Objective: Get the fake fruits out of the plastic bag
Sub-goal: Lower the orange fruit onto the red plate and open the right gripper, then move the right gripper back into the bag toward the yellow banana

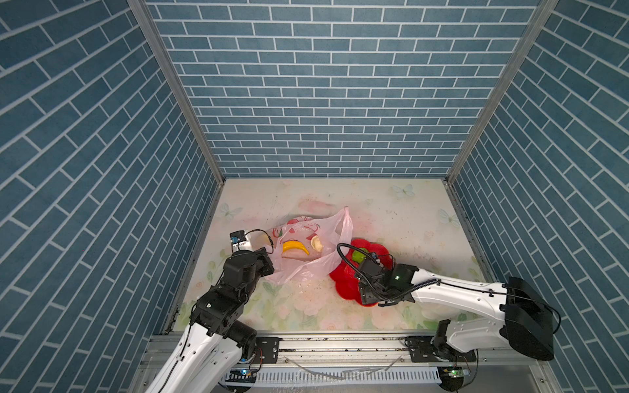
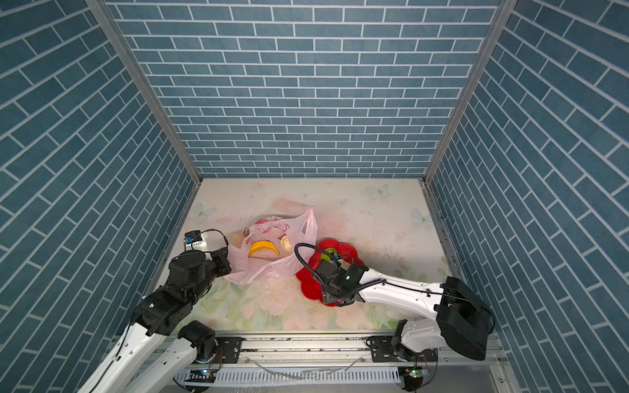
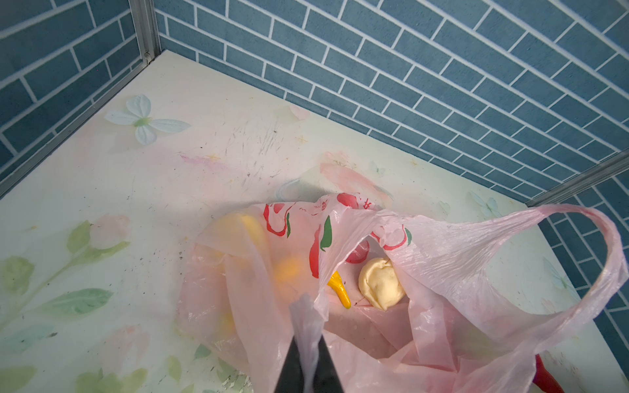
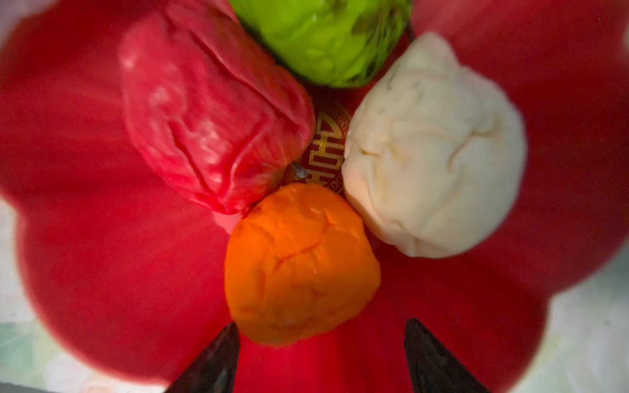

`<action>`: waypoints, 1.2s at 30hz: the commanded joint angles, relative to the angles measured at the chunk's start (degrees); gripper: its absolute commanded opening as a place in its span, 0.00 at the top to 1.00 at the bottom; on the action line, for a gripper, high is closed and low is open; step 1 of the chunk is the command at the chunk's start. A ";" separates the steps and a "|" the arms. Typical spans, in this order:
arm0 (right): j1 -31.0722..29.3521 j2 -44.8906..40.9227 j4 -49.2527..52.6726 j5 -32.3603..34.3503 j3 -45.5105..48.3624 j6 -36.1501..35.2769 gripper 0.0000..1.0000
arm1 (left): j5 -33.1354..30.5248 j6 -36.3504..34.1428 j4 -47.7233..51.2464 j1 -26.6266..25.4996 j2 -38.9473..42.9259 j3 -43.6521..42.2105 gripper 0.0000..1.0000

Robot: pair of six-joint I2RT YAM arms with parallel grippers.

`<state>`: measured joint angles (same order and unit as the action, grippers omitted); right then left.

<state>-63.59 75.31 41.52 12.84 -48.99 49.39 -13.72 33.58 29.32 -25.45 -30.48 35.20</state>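
Left jaws pinched shut on a fold of plastic bag (image 3: 442, 245); banana (image 3: 340, 291) and cream fruit (image 3: 381, 285) lie just past them inside it. Right jaws open, empty, hovering over red dish (image 4: 119, 289), orange fruit (image 4: 299, 262) nearest, touching red fruit (image 4: 214, 112) and white fruit (image 4: 432, 146); green fruit (image 4: 323, 37) farthest.

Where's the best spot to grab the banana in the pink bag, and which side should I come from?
Grip the banana across its thick middle, closing over the narrow width; the tapered ends would likely slip. Come down from above on the dish side: it lies flat in the open mouth of the bag, and the left tool pinches the rim opposite.
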 commanded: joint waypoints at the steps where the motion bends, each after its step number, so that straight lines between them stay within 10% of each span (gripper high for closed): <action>1: 0.05 -2.08 10.56 5.34 -10.90 -5.27 0.25 | -0.40 -1.90 2.57 0.27 0.51 2.20 0.91; 19: 0.14 28.85 2.12 -4.38 -52.69 -38.91 0.54 | 1.74 -2.56 10.68 0.30 2.59 2.70 0.91; 36: 4.23 53.10 3.65 -16.75 -66.22 -40.82 0.64 | 1.27 0.05 12.70 0.24 6.24 -2.59 0.92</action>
<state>-60.20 126.52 44.58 -1.63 -113.62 10.04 -12.34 33.01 40.93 -25.45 -24.64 34.15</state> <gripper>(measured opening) 0.357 0.086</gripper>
